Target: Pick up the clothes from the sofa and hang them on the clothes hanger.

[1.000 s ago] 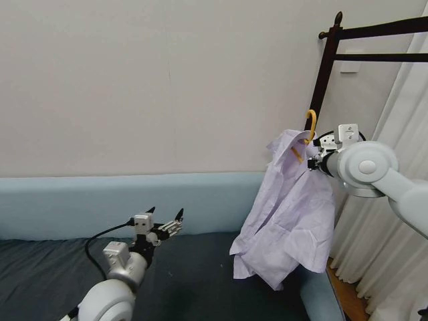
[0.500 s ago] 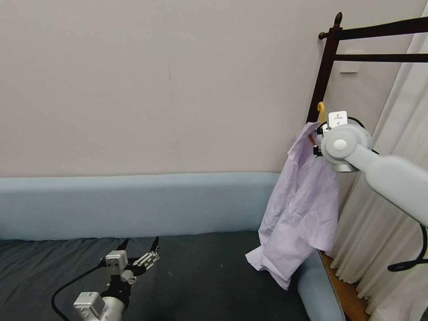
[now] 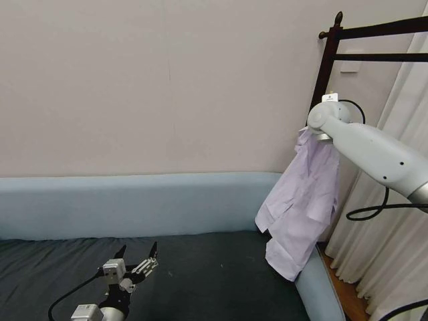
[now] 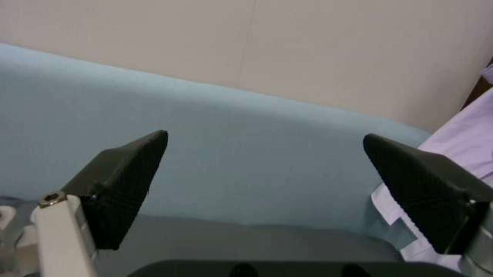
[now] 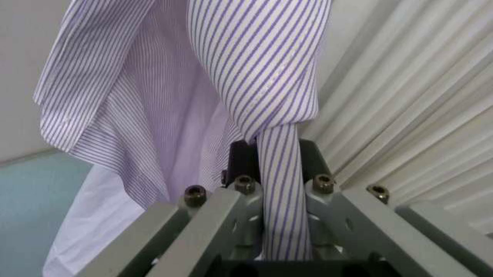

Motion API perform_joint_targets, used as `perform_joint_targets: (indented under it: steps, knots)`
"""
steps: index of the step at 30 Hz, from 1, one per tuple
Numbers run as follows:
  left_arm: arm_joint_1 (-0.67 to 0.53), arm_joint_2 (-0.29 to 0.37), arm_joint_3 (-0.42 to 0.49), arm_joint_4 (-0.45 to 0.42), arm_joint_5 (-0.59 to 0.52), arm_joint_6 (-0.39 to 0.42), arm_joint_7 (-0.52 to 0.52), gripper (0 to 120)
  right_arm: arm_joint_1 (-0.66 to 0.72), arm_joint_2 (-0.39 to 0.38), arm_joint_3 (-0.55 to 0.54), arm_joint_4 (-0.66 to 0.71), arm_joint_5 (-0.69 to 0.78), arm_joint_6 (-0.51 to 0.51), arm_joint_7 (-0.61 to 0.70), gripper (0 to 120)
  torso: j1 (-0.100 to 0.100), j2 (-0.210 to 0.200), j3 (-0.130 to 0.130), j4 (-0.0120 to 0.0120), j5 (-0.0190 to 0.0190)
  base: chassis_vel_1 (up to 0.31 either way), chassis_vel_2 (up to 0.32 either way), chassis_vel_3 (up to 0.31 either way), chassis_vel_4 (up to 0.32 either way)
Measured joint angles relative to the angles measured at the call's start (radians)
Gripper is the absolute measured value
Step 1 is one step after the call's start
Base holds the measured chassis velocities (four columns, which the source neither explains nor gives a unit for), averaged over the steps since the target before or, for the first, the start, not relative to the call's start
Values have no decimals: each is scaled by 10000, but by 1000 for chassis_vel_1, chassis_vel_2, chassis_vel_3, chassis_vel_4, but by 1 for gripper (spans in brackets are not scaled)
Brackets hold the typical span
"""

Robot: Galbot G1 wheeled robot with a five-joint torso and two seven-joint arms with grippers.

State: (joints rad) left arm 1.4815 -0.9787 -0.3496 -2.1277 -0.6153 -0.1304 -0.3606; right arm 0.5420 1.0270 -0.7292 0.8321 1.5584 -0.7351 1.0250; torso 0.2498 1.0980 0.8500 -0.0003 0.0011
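Note:
A white shirt with thin purple stripes (image 3: 299, 204) hangs by its top from my raised right arm (image 3: 364, 146), right beside the dark wooden rack post (image 3: 326, 63). Its hem dangles over the sofa's right end. In the right wrist view my right gripper (image 5: 277, 168) is shut on a bunched fold of the shirt (image 5: 266, 69), with the rest draping to one side. My left gripper (image 3: 134, 263) hovers low over the dark sofa seat (image 3: 200, 274), fingers spread wide and holding nothing; the left wrist view shows this left gripper (image 4: 269, 184) facing the backrest.
The light blue sofa backrest (image 3: 134, 200) runs along the plain wall. The rack's crossbars (image 3: 381, 30) reach to the right above my arm. Pale curtains (image 3: 401, 227) hang close behind the rack, over a strip of wooden floor (image 3: 344, 287).
My right arm has shifted the shirt and lifted it slightly, keeping it beside the rack post. The left arm has sunk lower toward the seat, gripper still open.

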Motion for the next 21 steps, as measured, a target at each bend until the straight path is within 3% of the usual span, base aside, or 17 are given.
perform_joint_targets:
  steps: [11,15,21]
  knots:
    - [345,-267,-32,176,627,-55,153,100,1319,660,-849,-2075,-1014,-5,-2017,2,0,0,-2,-1,-1,0,0,0,0]
    - [422,-418,-15,199,818,-133,137,100,1767,1102,-599,-3310,-2249,-5,-3487,2,0,0,-1,-1,0,0,0,0,0]
    - [648,-407,-114,152,828,-189,125,100,2074,1554,18,-4331,-3645,-5,-4516,2,-1,0,-2,-1,-1,0,0,0,0]
